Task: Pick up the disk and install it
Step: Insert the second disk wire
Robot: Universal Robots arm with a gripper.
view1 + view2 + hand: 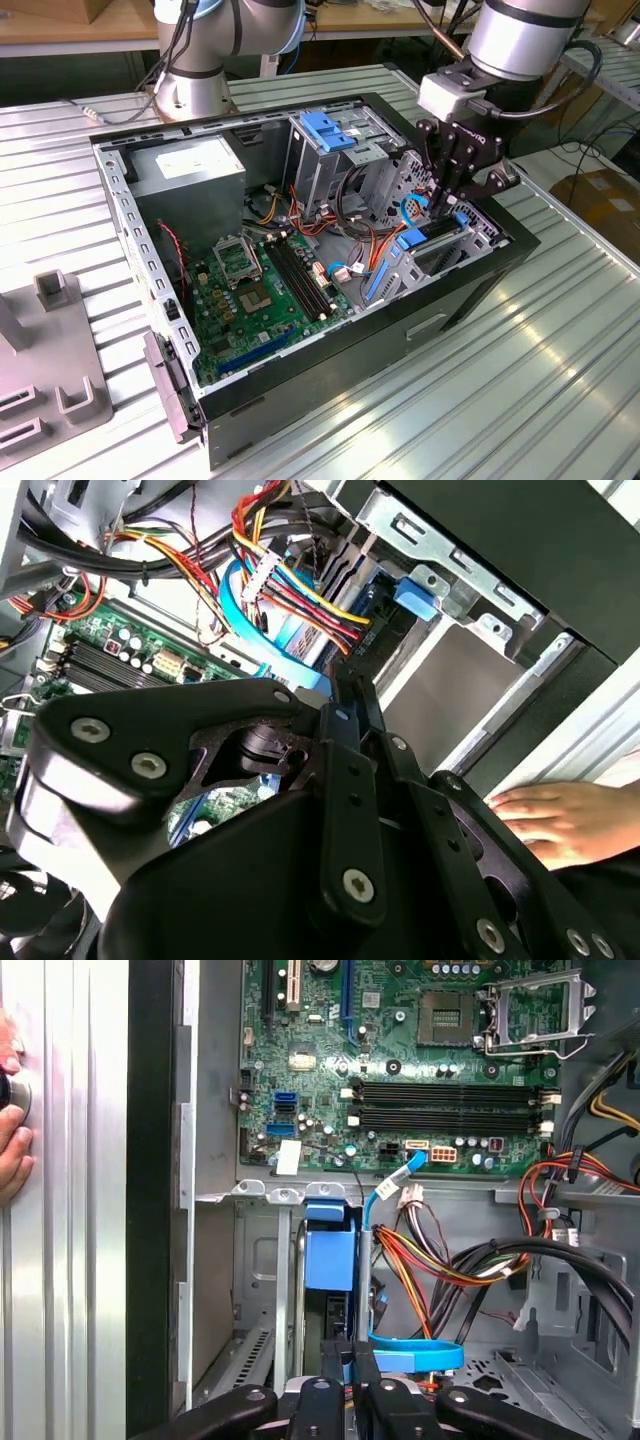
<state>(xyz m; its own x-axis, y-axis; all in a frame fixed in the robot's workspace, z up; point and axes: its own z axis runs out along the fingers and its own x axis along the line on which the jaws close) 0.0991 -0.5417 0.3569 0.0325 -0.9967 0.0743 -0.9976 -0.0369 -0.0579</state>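
Disk (432, 240), flat grey metal hard drive in a bright blue plastic carrier: in the exterior view it stands on edge inside the lower drive bay of the open black desktop computer case (470, 290), at the exterior view's right, only its upper blue edge and a strip of dark side visible. Black two-finger gripper (447, 205) of the silver robot arm (520, 40) is lowered onto that edge, fingers drawn narrow around the carrier's top. Green motherboard (265, 290) lies on the case floor; grey metal power supply box (190, 170) sits at the far corner; tall metal drive cage with a blue plastic latch (330, 130) stands beside the bay. Case rests on a ribbed metal table (540, 380).

Second wrist view: black gripper linkages (340, 780) fill the foreground, fingers pressed close together. Blue carrier tab (415, 595) shows at the bay's metal rail. Bundle of red, yellow and black wires (290, 570) hangs over the bay. A person's hand (550, 820) rests on the table outside the case.

First wrist view: disk's blue carrier end (329, 1250) stands upright in the bay slot, directly ahead of the fingertips (322, 1395), dark drive body just below it. Flat blue data cable (415, 1352) loops just beside. Motherboard (400, 1060) lies beyond.
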